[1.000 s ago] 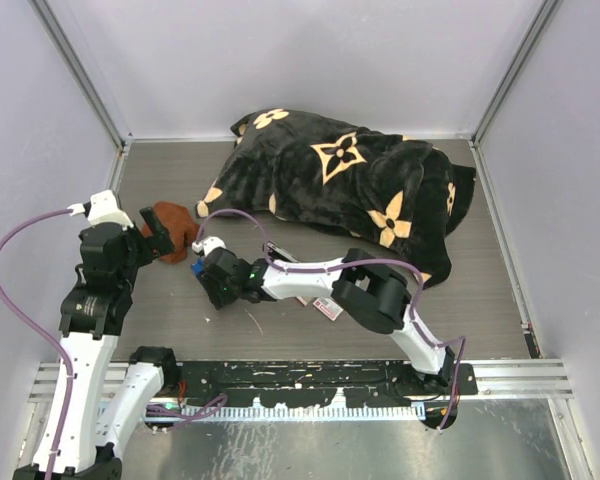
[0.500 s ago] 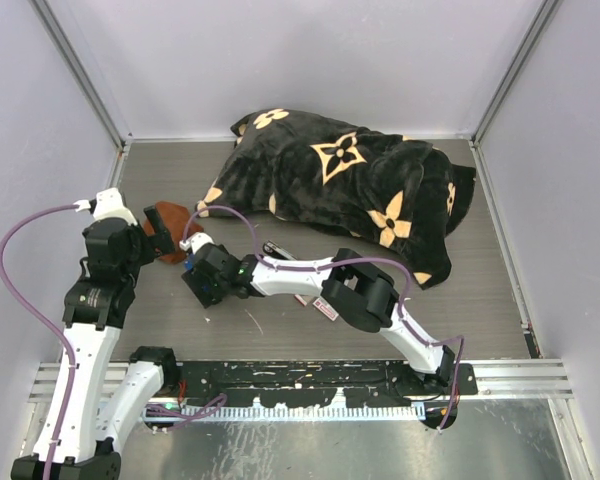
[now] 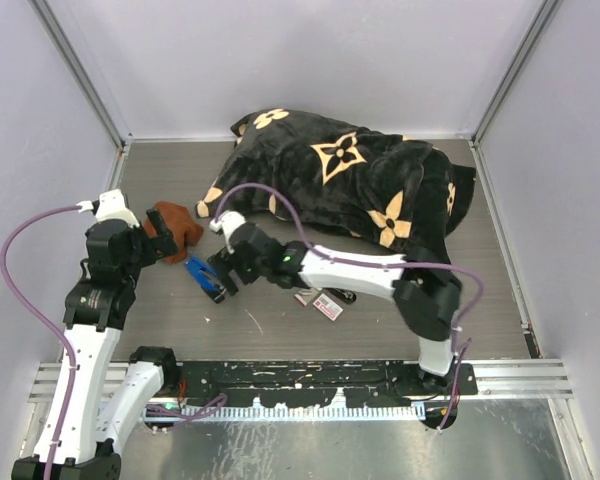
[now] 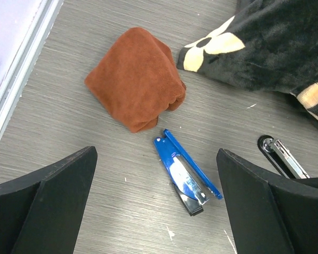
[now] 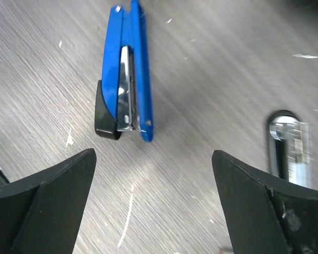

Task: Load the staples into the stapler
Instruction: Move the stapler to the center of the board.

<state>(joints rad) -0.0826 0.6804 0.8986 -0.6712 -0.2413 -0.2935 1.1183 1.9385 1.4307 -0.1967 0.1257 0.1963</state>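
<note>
just beside rust cloth (image 3: 173, 227), blue stapler (image 3: 203, 277)

The grey wood-grain table (image 3: 480, 320) carries a black patterned blanket (image 3: 350, 180), rust cloth (image 3: 175, 228), blue stapler (image 3: 204, 277), silver stapler (image 4: 282, 154) and staples box (image 3: 328, 306).

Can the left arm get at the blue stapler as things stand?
Probably yes. The blue stapler lies free on the table, apart from the brown cloth, and the left gripper hangs open, pointed at it. The right gripper, also open, sits close and could crowd it.
</note>
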